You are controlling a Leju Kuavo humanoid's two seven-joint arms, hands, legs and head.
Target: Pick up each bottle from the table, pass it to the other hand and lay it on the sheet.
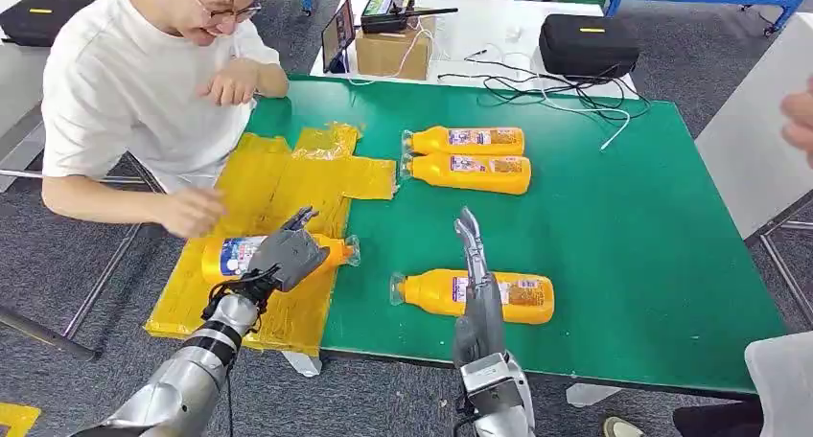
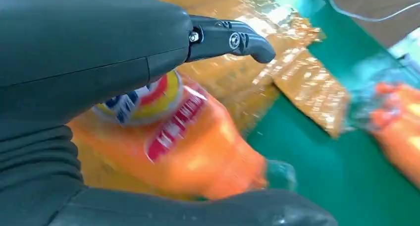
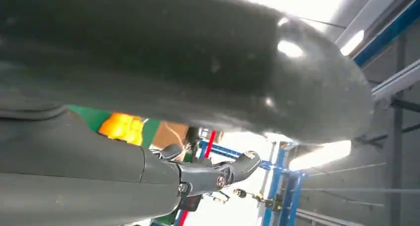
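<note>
Left hand (image 1: pixel 285 256) is open over an orange bottle (image 1: pixel 230 256), which lies across the yellow sheet (image 1: pixel 278 183) near its front edge. Right hand (image 1: pixel 472 241) stands edge-up, fingers straight and holding nothing, beside another bottle (image 1: pixel 476 296) on the green surface (image 1: pixel 623 236). Risk: a person's hand (image 1: pixel 192 211) rests just beside the bottle on the sheet; a bump here could roll it off the sheet's front edge.

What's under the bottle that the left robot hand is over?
The yellow sheet lies under the bottle below the left robot hand. The bottle and hand cover that patch, so contact is unclear.
</note>
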